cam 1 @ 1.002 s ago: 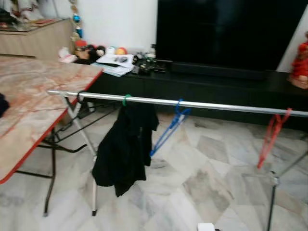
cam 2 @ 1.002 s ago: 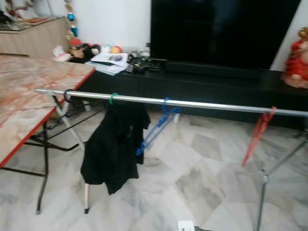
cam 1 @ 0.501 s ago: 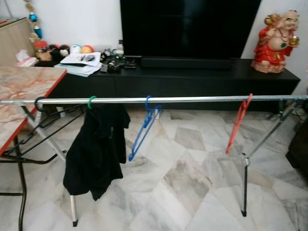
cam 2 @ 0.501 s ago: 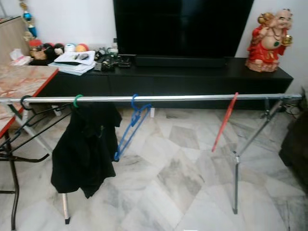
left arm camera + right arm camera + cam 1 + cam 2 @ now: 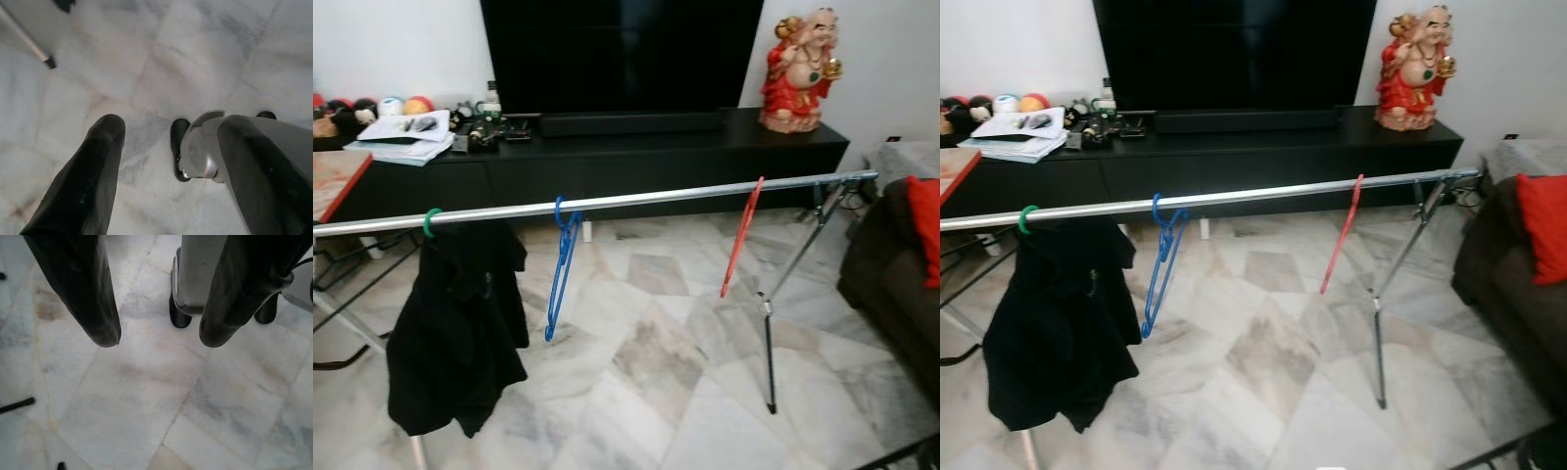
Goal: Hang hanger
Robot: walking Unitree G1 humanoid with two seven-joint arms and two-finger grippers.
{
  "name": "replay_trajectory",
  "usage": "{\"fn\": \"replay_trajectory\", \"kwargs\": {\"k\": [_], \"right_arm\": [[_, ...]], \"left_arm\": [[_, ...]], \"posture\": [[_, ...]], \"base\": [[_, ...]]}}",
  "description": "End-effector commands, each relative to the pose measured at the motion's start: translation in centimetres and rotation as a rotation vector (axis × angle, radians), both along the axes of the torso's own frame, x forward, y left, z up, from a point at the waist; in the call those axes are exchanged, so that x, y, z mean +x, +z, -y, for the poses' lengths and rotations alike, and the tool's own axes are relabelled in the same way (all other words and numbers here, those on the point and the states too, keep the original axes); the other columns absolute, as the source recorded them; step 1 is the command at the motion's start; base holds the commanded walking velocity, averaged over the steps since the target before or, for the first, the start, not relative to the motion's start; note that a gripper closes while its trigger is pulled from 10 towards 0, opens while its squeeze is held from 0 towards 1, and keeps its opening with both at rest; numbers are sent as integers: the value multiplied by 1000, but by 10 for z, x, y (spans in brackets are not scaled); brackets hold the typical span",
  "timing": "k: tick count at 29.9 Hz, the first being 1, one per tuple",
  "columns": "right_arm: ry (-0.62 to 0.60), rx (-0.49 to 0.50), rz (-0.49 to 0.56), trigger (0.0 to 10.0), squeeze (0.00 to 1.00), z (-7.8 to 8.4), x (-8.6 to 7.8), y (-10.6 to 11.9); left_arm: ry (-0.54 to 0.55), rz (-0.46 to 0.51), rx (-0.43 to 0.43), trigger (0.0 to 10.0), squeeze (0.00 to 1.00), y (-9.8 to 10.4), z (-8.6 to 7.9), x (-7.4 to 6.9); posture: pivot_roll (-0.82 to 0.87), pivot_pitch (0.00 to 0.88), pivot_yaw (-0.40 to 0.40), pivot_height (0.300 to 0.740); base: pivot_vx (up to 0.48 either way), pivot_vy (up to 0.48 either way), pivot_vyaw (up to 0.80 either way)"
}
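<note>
Red hanger (image 5: 741,238) hung on the silver rail (image 5: 636,200), right of the blue hanger (image 5: 560,269) and black garment (image 5: 458,323). Left gripper (image 5: 166,161) and right gripper (image 5: 159,335) pointed floorward, fingers spread, holding nothing. Best fetch a hanger first, then hook it over the rail's bare stretch.

One silver rail (image 5: 636,199) crossed the room, and three hangers hung on it: a green hanger (image 5: 431,221) carrying one black garment (image 5: 460,323), one bare blue hanger (image 5: 560,274) and one bare red hanger (image 5: 741,238). One red figurine (image 5: 798,70) stood on one black cabinet (image 5: 607,162). Some four balls (image 5: 999,103) sat at its far end, though blur made that count unsure.
</note>
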State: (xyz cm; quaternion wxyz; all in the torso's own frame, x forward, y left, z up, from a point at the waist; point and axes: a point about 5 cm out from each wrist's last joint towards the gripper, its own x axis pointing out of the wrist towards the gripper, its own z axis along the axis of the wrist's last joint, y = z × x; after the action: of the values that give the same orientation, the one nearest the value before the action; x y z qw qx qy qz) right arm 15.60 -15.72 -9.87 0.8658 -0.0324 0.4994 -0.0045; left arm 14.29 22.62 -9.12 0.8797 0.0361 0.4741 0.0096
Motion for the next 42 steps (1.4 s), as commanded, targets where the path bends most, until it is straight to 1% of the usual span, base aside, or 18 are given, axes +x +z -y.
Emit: {"fn": "replay_trajectory", "kwargs": {"k": [1,34,42], "right_arm": [[-1,-4,-6,10000,0,2,-1,0],[-1,-3,-5,10000,0,1,-1,0],[1,-3,-6,10000,0,1,0,0]], "left_arm": [[3,-14,-8,10000,0,-2,1,-3],[3,-18,-16,10000,0,-2,2,-5],[18,-34,-15,10000,0,-3,-4,-9]], "posture": [[171,0,3,740],[171,0,8,740],[172,0,8,740]], "base": [[0,0,-781],[0,0,-781],[0,0,-781]]}}
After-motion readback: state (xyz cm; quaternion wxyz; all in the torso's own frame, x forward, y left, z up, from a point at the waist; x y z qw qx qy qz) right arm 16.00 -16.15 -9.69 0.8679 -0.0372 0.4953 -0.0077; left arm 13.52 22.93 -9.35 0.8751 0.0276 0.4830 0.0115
